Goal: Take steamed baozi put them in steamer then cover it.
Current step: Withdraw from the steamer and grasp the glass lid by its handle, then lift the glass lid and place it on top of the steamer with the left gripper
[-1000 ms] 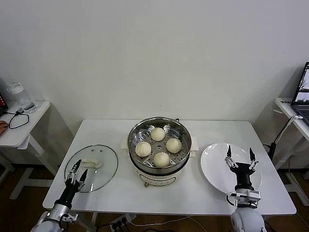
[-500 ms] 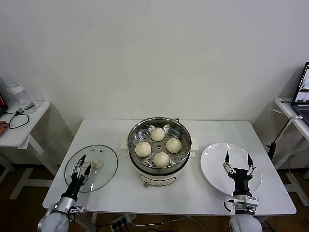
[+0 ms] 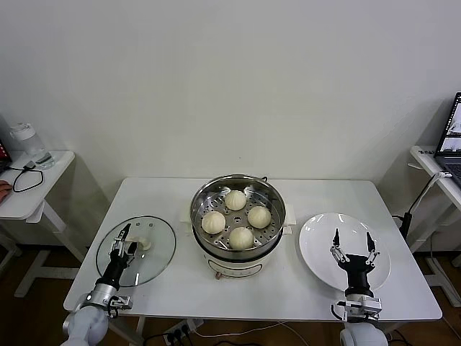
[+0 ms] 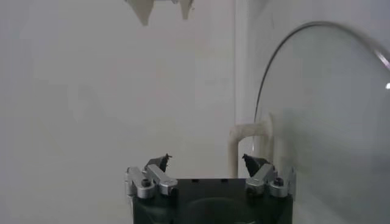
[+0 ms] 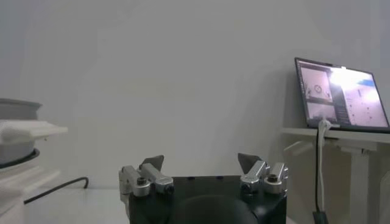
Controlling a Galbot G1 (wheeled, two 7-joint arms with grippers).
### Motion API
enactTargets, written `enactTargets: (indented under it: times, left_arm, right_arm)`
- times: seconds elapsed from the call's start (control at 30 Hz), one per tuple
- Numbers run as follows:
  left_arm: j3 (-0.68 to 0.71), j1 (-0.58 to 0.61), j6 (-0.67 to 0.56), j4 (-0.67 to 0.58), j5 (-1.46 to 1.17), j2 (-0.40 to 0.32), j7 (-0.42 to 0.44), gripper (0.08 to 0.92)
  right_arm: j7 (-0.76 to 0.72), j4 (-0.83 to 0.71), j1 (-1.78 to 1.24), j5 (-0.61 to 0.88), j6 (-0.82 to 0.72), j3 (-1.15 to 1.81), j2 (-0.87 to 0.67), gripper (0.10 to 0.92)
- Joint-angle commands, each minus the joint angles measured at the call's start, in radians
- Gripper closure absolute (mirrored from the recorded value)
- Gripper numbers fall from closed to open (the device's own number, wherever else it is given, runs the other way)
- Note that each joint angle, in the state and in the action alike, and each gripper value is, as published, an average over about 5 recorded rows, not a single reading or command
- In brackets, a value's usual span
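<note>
Centre table: four steamed baozi point(image 3: 237, 219) sit inside the uncovered steamer point(image 3: 238, 213). At nine o'clock, the left gripper point(image 3: 123, 240), fingers spread, hovers over the cover point(image 3: 155, 256); at three o'clock, the right gripper point(image 3: 351, 245) gapes above a white plate point(image 3: 317, 249).

Each arm ends in a black tool, the left tool point(image 3: 122, 238) and the right tool point(image 3: 351, 245), with two thin dark fingers tapering to pointed tips. From up close the tool body is a squat black block, and each finger is hinged on a silver metal bracket fixed with small dark round-headed screws. Behind each tool sits a black wrist with a silver-grey collar, joined to a rounded pale grey forearm shell.
</note>
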Motion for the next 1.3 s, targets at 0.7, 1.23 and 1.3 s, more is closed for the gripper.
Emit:
enactTargets:
  times: [0.7, 1.23, 1.3]
  left_arm:
    - [0.013, -0.050, -0.001, 0.100, -0.004, 0.004, 0.025, 0.546]
    - [-0.028, -0.002, 0.023, -0.113, -0.140, 0.039, 0.033, 0.813]
    - [-0.053, 0.023, 0.072, -0.195, -0.164, 0.055, 0.045, 0.813]
  right_arm:
    - [0.001, -0.005, 0.005, -0.015, 0.005, 0.009, 0.011, 0.203]
    - [-0.006, -0.018, 0.001, -0.026, 0.024, 0.009, 0.016, 0.203]
    - [-0.007, -0.021, 0.002, -0.027, 0.027, 0.009, 0.016, 0.203]
